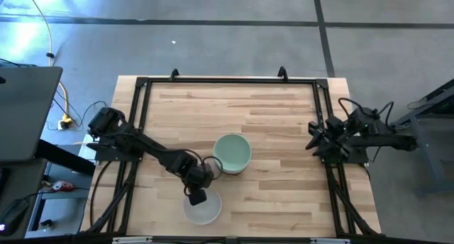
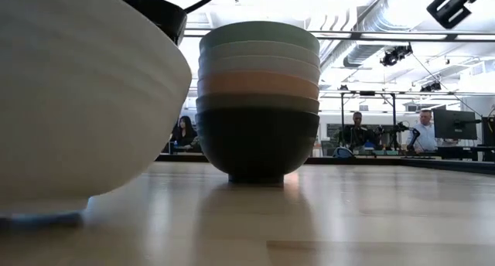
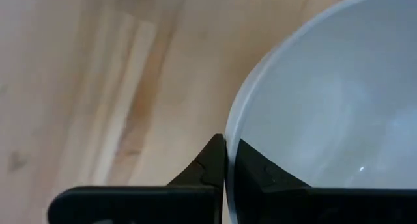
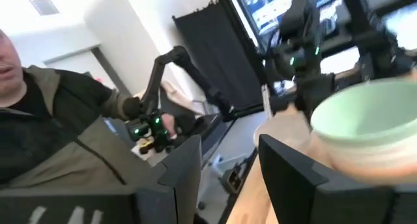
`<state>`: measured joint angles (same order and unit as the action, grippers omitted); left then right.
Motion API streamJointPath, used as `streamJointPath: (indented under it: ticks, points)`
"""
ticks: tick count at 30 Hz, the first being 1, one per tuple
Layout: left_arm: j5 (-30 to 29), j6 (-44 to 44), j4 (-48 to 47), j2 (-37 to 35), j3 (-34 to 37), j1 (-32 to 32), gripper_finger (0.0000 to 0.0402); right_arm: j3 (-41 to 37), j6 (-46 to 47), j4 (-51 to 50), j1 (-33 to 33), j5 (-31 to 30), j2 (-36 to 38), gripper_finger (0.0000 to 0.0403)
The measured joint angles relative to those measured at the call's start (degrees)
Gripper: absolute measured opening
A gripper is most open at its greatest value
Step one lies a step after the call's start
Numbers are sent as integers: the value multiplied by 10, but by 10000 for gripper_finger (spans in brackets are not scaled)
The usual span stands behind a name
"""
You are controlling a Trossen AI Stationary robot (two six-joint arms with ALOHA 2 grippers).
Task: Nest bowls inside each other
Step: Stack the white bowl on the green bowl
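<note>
Over white bowl (image 1: 202,207): left claw (image 1: 196,196), seemingly pinching rim.

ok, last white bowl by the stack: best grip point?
The rim, from above. The white bowl sits upright and open, its smooth round wall giving no side hold. The left gripper already pinches the rim, one finger inside, one outside. The stack is beside it.

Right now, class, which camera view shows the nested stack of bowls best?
The low view: the stack shows side-on, each coloured rim layered from black base to mint top. The high view shows only the mint top bowl; the right wrist view shows its blurred upper part; the left wrist view misses it.
</note>
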<state>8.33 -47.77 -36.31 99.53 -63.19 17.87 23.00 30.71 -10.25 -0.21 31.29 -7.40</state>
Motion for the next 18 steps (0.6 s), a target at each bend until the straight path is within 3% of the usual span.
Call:
streamJointPath:
  ticks: [8, 18]
  points:
    - [-4, 57, -81, -8, -43, -26, 1, -15, 3, -12, 0, 6, 0, 136]
    - [-13, 52, -147, -83, -85, -53, 0, -15, -56, -21, 0, 4, 0, 117]
